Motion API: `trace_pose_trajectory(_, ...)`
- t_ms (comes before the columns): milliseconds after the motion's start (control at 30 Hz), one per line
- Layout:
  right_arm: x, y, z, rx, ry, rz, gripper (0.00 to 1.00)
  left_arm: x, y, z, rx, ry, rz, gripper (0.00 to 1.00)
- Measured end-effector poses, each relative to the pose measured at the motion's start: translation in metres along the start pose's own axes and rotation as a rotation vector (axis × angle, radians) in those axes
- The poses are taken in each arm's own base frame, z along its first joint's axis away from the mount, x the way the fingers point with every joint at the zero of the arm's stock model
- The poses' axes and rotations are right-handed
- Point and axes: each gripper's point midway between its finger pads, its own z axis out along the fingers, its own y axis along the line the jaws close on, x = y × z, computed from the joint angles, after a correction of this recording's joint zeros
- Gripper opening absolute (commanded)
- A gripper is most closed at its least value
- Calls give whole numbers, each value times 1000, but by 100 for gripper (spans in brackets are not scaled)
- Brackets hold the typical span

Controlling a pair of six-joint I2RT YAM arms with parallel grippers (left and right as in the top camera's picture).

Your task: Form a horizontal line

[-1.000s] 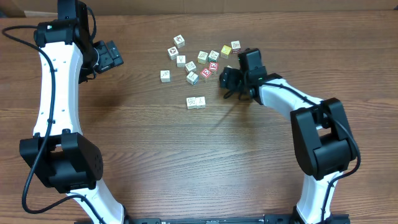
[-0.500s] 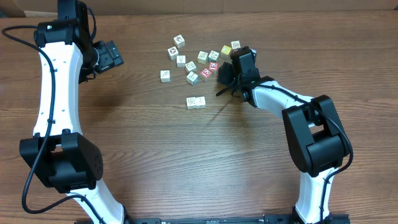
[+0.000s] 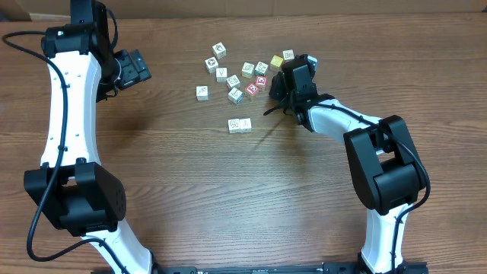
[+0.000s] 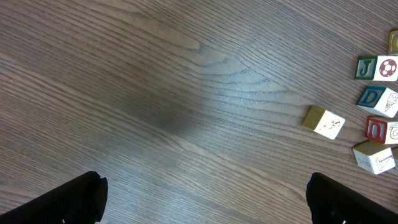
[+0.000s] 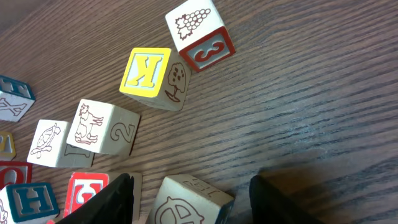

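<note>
The right hand (image 5: 199,198) stands wide around a pale wooden cube with a wheel drawing (image 5: 189,200), low in the wrist view. I judge it should centre on the smooth flat sides before closing, clear of the red-faced cube (image 5: 84,190) beside it. The horizontal line (image 3: 240,125), two touching cream cubes, lies mid-frame overhead on the grained table (image 3: 190,190). The left hand (image 4: 211,200) is wide too.
</note>
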Motion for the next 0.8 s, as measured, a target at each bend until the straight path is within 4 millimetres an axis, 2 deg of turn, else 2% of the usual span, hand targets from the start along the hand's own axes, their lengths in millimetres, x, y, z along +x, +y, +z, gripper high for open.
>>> trace_pose_trajectory(267, -1, 0, 1, -2, -8, 1, 57, 0, 0, 0, 0, 0, 0, 100)
trace_pose_trajectory(567, 8, -7, 7, 24, 15, -5, 56, 0, 0, 0, 0, 0, 0, 100)
trace_pose_trajectory(800, 11, -17, 3, 62, 45, -29, 44, 0, 0, 0, 0, 0, 0, 100)
